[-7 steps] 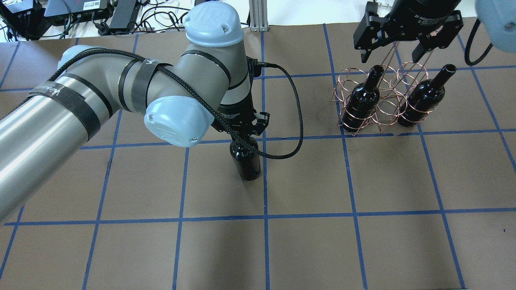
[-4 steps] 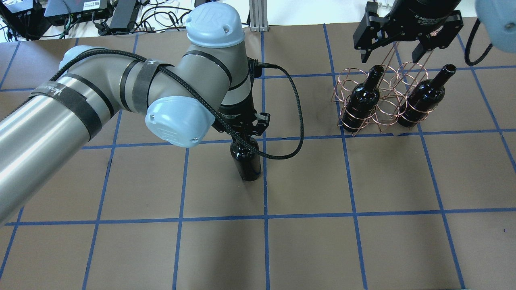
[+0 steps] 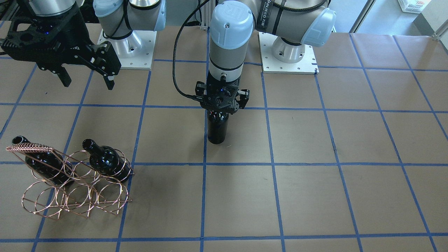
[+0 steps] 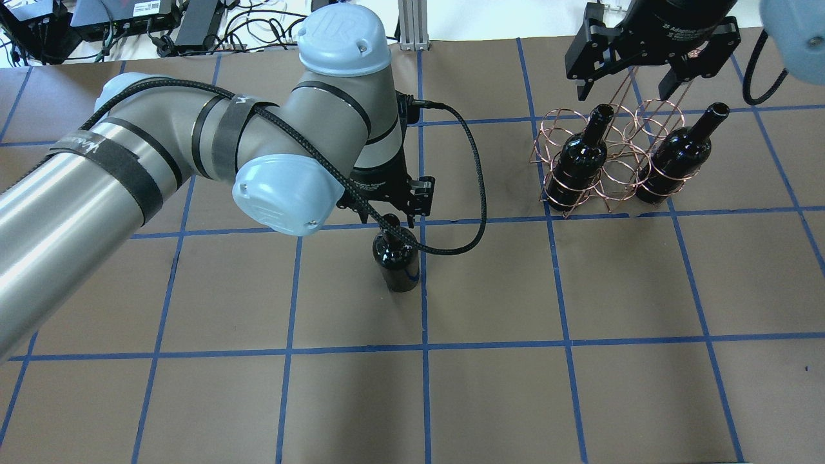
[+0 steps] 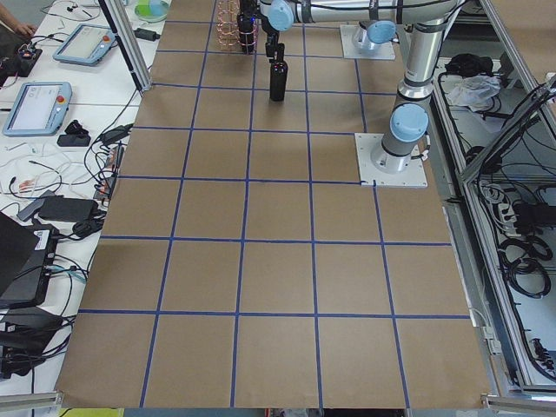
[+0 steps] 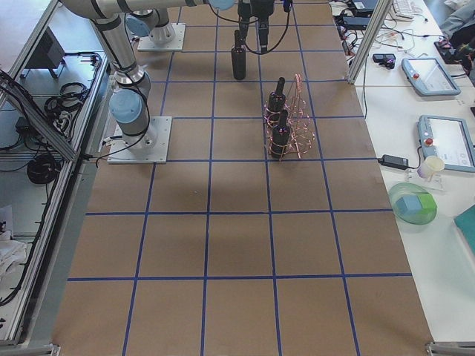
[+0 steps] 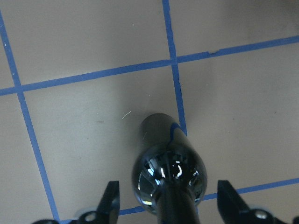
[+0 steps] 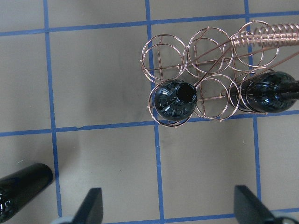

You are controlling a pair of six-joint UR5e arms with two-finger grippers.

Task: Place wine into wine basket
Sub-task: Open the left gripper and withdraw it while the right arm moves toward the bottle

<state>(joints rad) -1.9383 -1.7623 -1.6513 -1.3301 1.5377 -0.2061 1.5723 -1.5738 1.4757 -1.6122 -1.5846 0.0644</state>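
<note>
A near-black wine bottle point(image 4: 396, 261) stands upright on the brown table near its middle, also seen in the front view point(image 3: 217, 127). My left gripper point(image 3: 223, 106) hangs over it, open, with its fingers on either side of the neck and apart from it in the left wrist view point(image 7: 170, 207). The copper wire wine basket point(image 4: 612, 171) stands at the far right and holds two more bottles point(image 4: 580, 161) point(image 4: 680, 154). My right gripper point(image 4: 635, 80) is open and empty above the basket.
Blue tape lines divide the brown paper table point(image 4: 503, 399) into squares. Cables and boxes point(image 4: 155, 19) lie beyond the far edge. The arm bases point(image 3: 288, 52) sit at the robot's side.
My left gripper has opened wider, so the bottle's neck and shoulder now show below it. The right arm and the basket have not moved.
</note>
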